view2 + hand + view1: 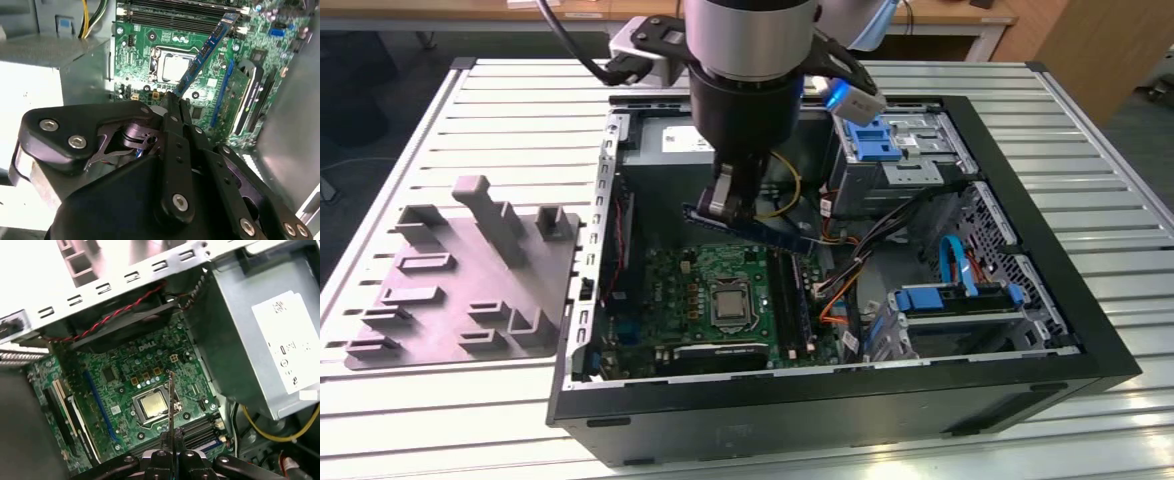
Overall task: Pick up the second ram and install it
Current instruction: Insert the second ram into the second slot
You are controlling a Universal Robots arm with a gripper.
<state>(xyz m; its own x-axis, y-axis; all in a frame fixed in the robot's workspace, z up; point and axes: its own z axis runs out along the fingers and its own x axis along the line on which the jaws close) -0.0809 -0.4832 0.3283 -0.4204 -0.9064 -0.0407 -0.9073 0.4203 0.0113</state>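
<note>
Partly behind the tool, second ram over motherboard.

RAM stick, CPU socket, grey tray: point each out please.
RAM stick (205,52), second wrist view, midway along the board.
CPU socket (727,303), exterior view, centre of its silver top.
Tray (454,280), exterior view, flat base between the raised parts.
</note>
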